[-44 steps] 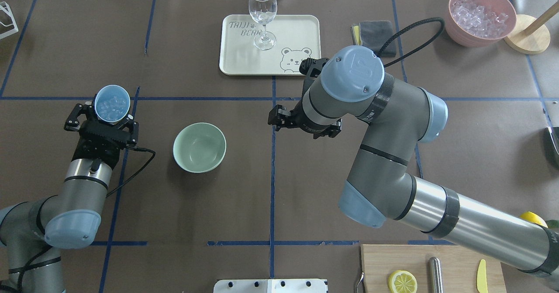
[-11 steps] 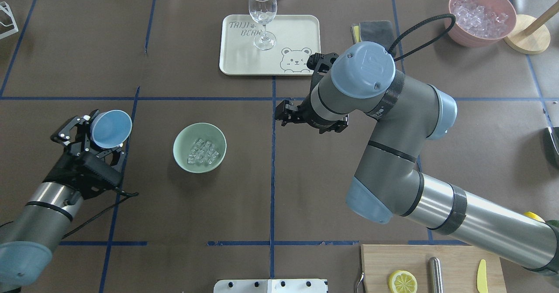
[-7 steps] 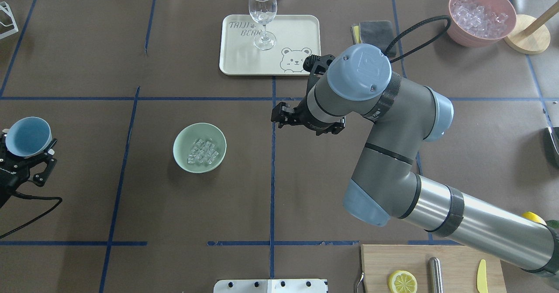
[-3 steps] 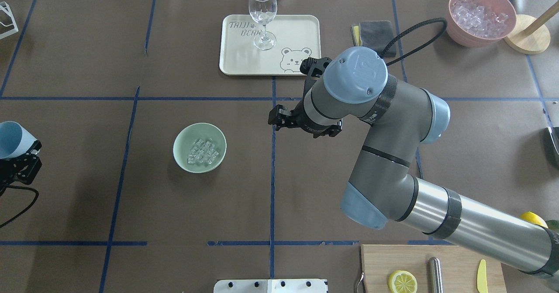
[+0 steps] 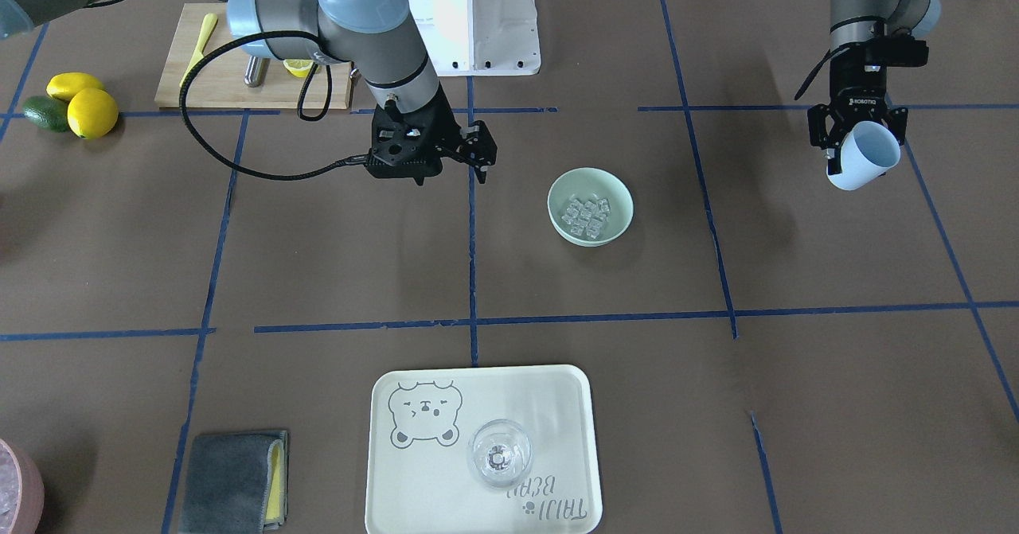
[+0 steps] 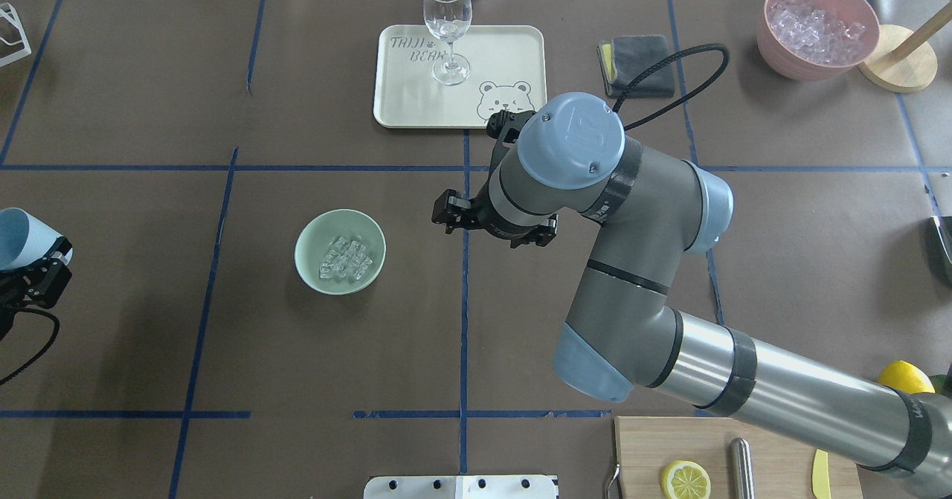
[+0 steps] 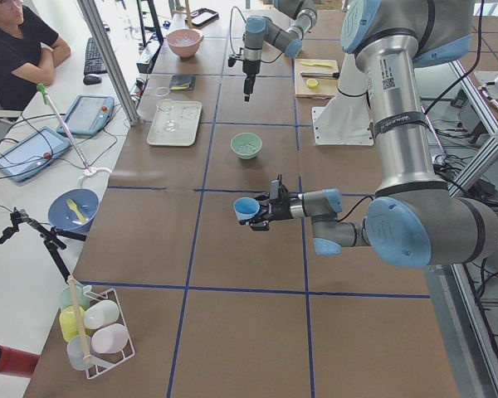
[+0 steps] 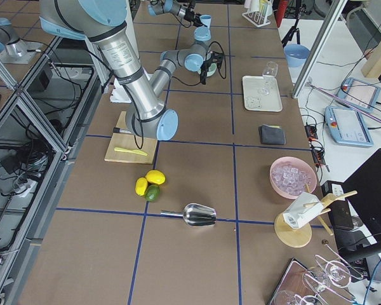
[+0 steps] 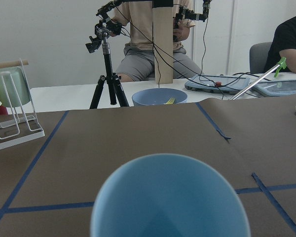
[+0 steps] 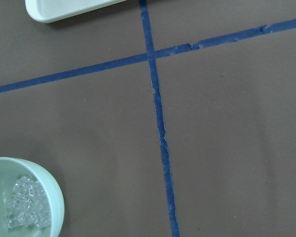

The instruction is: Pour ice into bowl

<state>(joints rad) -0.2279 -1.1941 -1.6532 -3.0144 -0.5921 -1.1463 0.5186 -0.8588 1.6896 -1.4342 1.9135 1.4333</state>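
The ice (image 6: 344, 259) is no longer sitting in the blue cup (image 6: 18, 236). A few seconds back the cubes were filling the cup while the mint-green bowl (image 6: 315, 232) was standing bare. Now they are lying heaped on the bowl's bottom, near its middle in the overhead view.

The left pincer (image 5: 858, 134) is still clamping the cup by its wall. The left wrist camera is showing nothing but plain blue inside it, so the cup is looking empty. Since the pour the left arm has been carrying the cup off toward 9 o'clock. The cup is now hanging tilted at the very edge of the overhead view, raised off the tabletop (image 6: 312, 350) and well apart from the bowl.

The right pincer (image 6: 448, 215) is hovering with its jaws spread and nothing between them, at about 3 o'clock from the bowl. In the last instant it has been drifting a little nearer the bowl, while keeping clearly apart from it.

I am reading this as the pour being finished. The cubes are resting where the task wants them, and no stray cube is showing on the tabletop around the bowl in either exterior view. What is probably remaining is the right pincer grasping the bowl, as well as parking the empty cup and letting go of it, and with nothing inside there is no spill to guard against. The bowl itself is standing upright and needing no correction.
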